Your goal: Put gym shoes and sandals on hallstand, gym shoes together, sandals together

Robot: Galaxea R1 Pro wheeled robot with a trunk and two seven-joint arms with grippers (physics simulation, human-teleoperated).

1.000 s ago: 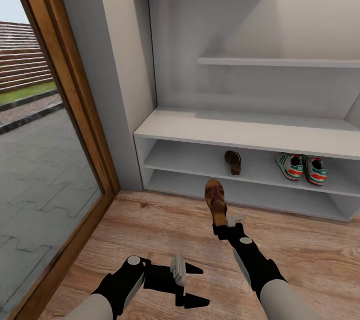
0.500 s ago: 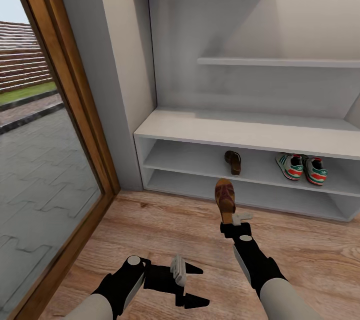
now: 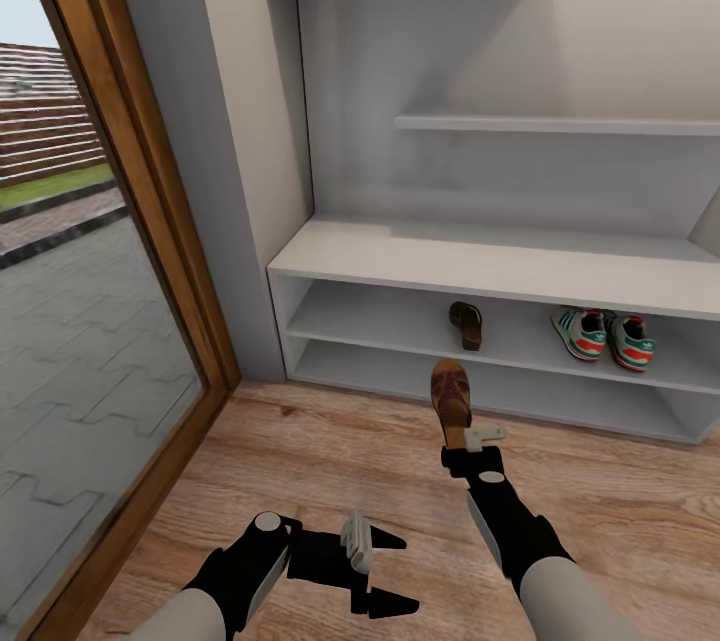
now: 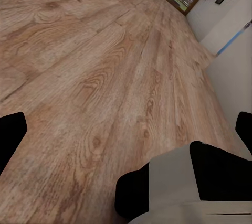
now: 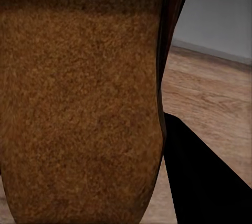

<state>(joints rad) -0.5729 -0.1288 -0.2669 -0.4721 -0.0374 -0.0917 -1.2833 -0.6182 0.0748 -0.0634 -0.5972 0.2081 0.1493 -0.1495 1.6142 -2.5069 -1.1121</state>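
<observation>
The right gripper [image 3: 470, 439] is pinching the heel end of a brown sandal [image 3: 451, 396], holding it lengthwise so the toe points ahead at the hallstand [image 3: 480, 266]; gripped by the heel, the sandal can go in toe-first and the arm need not enter the shelf opening. In the right wrist view the sandal's grainy brown sole [image 5: 79, 108] sits right up against the camera, with a strip of corridor floor [image 5: 210, 103] and the pale rack wall past its edge, which suggests it is carried clear of the planks rather than dragged. The toe lies roughly in line with the other sandal [image 3: 466, 324], which already rests on the upper of the two open shelf rows, so the aim looks to be a spot just beside it, making the pair neighbours. Further along the same shelf, well apart from that sandal, the two gym shoes [image 3: 604, 335] stand side by side, so that half of the job seems settled. The left gripper [image 3: 382, 571] hangs low over the wood floor with its fingers spread and nothing between them, kept out of the way. To the left, a wood-framed glass door [image 3: 130, 221] bounds the corridor.
</observation>
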